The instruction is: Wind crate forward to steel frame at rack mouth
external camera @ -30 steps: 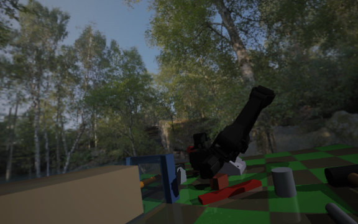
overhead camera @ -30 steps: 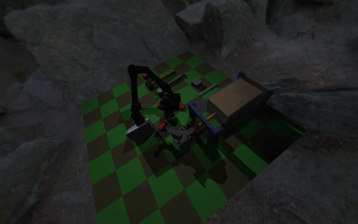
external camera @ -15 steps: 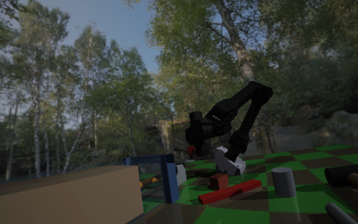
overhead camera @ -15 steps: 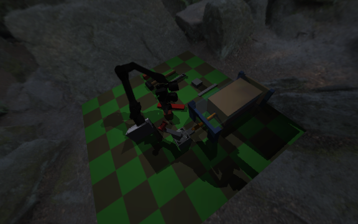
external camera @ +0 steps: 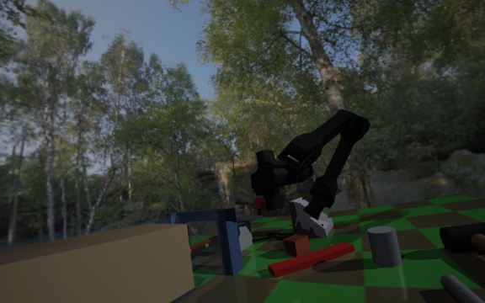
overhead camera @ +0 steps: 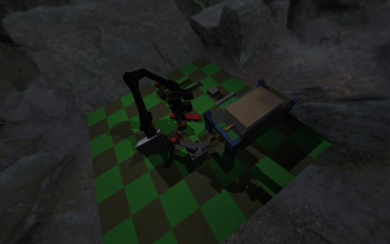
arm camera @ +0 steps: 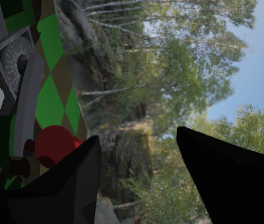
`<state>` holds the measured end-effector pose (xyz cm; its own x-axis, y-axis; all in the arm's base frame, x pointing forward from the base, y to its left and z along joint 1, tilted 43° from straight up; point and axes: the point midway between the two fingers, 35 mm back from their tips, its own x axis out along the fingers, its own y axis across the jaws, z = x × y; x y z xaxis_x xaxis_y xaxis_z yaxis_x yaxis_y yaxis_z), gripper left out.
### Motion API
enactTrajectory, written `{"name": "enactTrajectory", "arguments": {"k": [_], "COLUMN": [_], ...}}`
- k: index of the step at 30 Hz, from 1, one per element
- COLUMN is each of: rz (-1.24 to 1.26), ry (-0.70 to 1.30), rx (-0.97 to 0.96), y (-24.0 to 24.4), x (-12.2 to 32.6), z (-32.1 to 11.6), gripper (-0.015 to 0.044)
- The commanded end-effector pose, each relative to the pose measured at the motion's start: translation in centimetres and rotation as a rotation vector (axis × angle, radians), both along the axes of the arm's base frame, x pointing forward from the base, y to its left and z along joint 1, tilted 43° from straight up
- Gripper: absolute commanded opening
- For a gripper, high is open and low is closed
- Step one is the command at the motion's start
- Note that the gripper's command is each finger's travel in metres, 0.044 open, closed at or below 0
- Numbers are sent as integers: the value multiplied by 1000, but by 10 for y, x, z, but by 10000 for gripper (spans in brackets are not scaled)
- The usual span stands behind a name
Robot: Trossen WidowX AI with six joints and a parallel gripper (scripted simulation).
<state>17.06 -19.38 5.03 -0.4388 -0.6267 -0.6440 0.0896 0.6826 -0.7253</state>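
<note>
The tan crate sits flat behind the blue frame, with a gap between its front and the frame. An orange strap runs through the frame toward the winch. The grey crank handle lies across the winch top; whether its key is fully down is hidden. Its red knob is at the outer end. My gripper is open and empty, with the knob outside the left finger in the wrist view.
A red bar and a red-brown block lie near the winch. A grey cylinder, a black mallet and a grey block are farther off. A grey rod lies beside the cubby.
</note>
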Motion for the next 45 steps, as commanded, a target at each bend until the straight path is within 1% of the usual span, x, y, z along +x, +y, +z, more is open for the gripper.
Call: {"name": "enactTrajectory", "arguments": {"k": [1, 4, 6, 11, 12, 17, 23, 25, 34, 40, 45], "rz": [-1, -1, -37, -304, -360, -640, -952, -985, -985, -984, -984], "ry": [0, 0, 6, -13, -31, -187, -518, -566, -566, -566, -567], "rx": [0, 0, 48, 397, 468, 806, 1135, 1166, 1166, 1167, 1167], "y": [0, 0, -3, -24, -29, -52, -91, -97, -96, -63, -57], "x": [0, 0, -2, -13, -15, -26, -43, -46, -45, -40, -39], "z": [0, 0, -4, -27, -30, -44, -49, -49, -50, -89, -96], "gripper": [240, 240, 292, 424, 440, 440, 440, 440, 440, 440, 440]}}
